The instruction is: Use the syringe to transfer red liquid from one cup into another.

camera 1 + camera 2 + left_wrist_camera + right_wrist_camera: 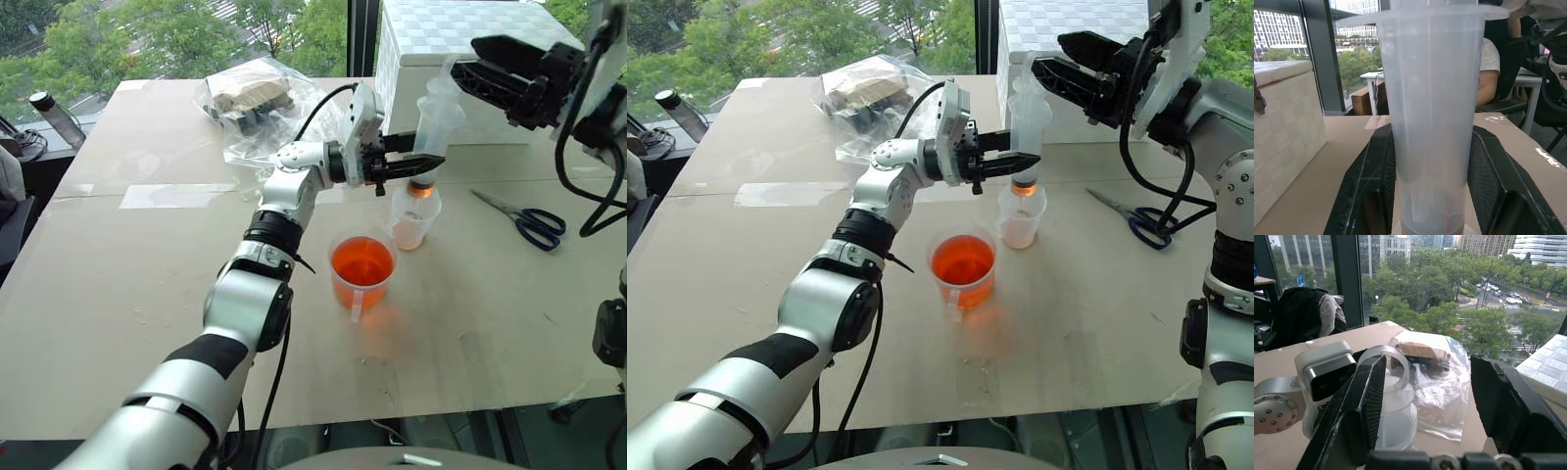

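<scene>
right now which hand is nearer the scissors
Right. The right hand hangs above the table, behind the scissors; the left hand is farther off, clamped on the syringe.

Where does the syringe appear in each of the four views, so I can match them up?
Left eye view: the syringe stands upright right of centre, over the small cup.
Right eye view: just right of centre, upper half.
Left wrist view: the barrel runs up the middle between the left tool's fingers.
Right wrist view: its top shows lower left.
Shared landmark: the white checkered box.
</scene>
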Robot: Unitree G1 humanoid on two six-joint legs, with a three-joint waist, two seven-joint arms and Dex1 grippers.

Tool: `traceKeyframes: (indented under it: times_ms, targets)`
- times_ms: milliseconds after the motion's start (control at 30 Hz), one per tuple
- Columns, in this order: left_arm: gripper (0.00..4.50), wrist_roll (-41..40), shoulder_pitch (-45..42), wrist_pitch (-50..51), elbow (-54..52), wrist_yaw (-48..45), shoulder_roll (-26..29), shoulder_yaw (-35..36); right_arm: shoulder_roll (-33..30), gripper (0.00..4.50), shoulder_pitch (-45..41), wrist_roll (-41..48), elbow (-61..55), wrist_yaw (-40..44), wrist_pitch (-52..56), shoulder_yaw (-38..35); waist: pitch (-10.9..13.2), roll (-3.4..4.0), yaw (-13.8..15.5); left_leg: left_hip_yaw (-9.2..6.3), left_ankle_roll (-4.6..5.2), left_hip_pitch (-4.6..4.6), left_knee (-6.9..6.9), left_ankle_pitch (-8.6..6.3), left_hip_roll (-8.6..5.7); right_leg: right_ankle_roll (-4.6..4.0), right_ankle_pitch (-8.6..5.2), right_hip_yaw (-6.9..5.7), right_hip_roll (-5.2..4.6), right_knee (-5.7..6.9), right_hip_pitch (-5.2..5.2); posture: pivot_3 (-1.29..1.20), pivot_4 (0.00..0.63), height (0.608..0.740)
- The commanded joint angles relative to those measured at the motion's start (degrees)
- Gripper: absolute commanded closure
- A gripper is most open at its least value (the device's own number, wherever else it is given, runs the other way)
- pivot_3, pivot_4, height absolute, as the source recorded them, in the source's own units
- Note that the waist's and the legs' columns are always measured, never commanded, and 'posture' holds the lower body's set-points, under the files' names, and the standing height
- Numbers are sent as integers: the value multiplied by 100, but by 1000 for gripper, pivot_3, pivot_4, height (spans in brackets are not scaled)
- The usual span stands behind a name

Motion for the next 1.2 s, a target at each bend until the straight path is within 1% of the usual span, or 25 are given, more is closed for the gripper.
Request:
traceKeyframes:
  times_ms: [33, 67, 100, 133, 333, 600, 967, 1200]
  targets:
    - [3048, -5, -198, -138, 8, -64, -40, 85, -56, 3417, -297, -16, -33, 83, 65, -21, 0, 0, -1, 0, 0, 0, 0, 0, 0, 0, 0, 0, 0, 0, 0, 0, 150, 740]
    - [3048, 2, -207, -147, 29, -75, -46, 87, -56, 3795, -325, -30, -23, 93, 100, 7, 0, 0, -1, 0, 0, 0, 0, 0, 0, 0, 0, 0, 0, 0, 0, 0, 150, 740]
    - [3048, 6, -214, -159, 46, -83, -50, 89, -62, 4273, -340, -52, -20, 108, 124, 32, 0, 0, -1, 0, 0, 0, 0, 0, 0, 0, 0, 0, 0, 0, 0, 0, 150, 740]
    - [3048, 13, -224, -181, 64, -83, -56, 94, -80, 4397, -343, -75, -23, 134, 141, 59, 0, 0, -1, 0, 0, 0, 0, 0, 0, 0, 0, 0, 0, 1, -1, 0, 150, 740]
    - [3048, 9, -336, -258, 176, -14, -108, 178, -210, 4397, -220, -105, -108, 299, 391, 134, 0, 0, 20, -1, 0, -3, 0, 0, 0, 0, 0, -4, -1, 0, -1, 0, 150, 740]
    - [3048, 39, -455, -382, 286, 30, -157, 252, -382, 4397, 47, -470, -174, 492, 412, 385, 0, 0, 12, -1, 0, -3, 0, 0, 0, 0, 0, -3, 0, 0, -2, 0, 150, 740]
    - [3048, 75, -635, -549, 527, 143, -158, 372, -375, 4397, 237, -659, -263, 641, 464, 555, 0, 0, 13, -1, 0, -3, 1, 0, 0, 0, 0, -4, 0, 1, -2, 0, 150, 740]
    - [3048, 110, -705, -619, 632, 152, -197, 415, -337, 4397, 222, -614, -305, 645, 647, 541, 0, 0, 12, -1, 0, -3, 2, 0, 0, 0, 0, -4, -1, 1, -2, 0, 150, 740]
